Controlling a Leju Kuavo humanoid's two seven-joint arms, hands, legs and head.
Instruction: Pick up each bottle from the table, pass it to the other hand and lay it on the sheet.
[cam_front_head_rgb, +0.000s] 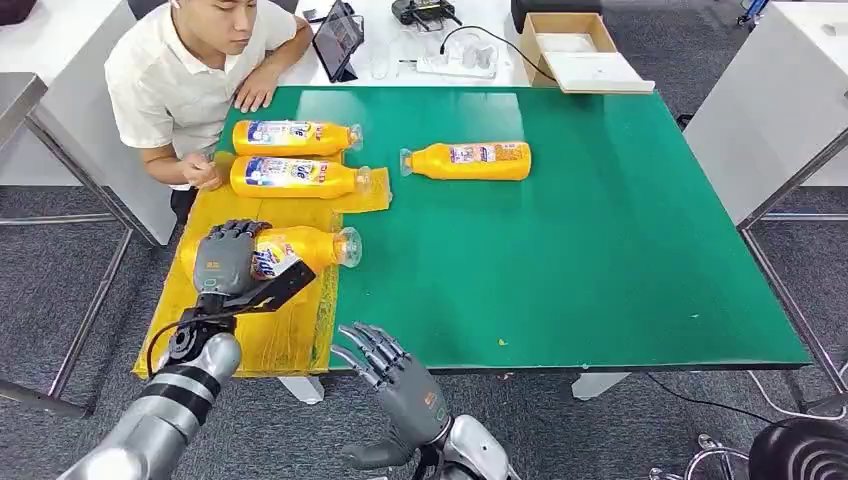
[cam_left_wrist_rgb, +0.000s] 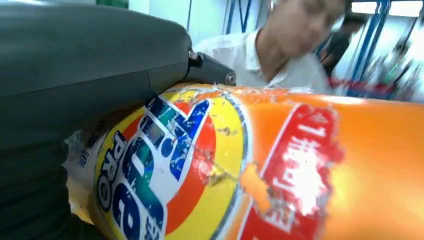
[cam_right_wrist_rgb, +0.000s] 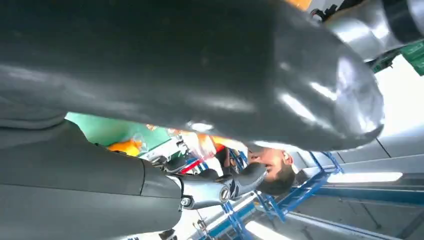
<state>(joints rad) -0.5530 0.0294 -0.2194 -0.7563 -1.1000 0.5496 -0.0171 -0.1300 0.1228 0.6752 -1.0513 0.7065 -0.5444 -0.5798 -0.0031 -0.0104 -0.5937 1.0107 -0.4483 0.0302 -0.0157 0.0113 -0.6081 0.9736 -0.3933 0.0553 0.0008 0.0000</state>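
Nearest, at the table's front edge: right hand (cam_front_head_rgb: 395, 375), palm facing away, fingers spread apart, holding nothing. Likely parked there because its share of the hand-over is finished, w/ room left for the other arm to work.

Just beyond, to the left: left hand (cam_front_head_rgb: 228, 257) wrapped over the base end of an orange bottle (cam_front_head_rgb: 305, 246), fingers clamped on it. Bottle on its side, clear cap end pointing toward table centre, resting on or just above the yellow sheet (cam_front_head_rgb: 260, 335) — cannot tell which. Left wrist view: label of that bottle pressed close under the thumb, so grip looks firm. Probably held low and level so it can be laid down w/o rolling.

Sheet draped over the table's left part, hanging off the front edge.

Further back on the sheet: two more bottles lying flat, second bottle (cam_front_head_rgb: 298, 177) then third bottle (cam_front_head_rgb: 296, 138), parallel, caps toward table centre, near each other but apart. Looks like a row in the making, the held one next in line.

Off the sheet, on the bare green table (cam_front_head_rgb: 600, 250): fourth bottle (cam_front_head_rgb: 468, 160), on its side, cap facing the sheet, well apart from both hands. Likely next to fetch.

Farthest: person (cam_front_head_rgb: 195, 70) in white shirt at the back-left corner, forearms beside the sheet.
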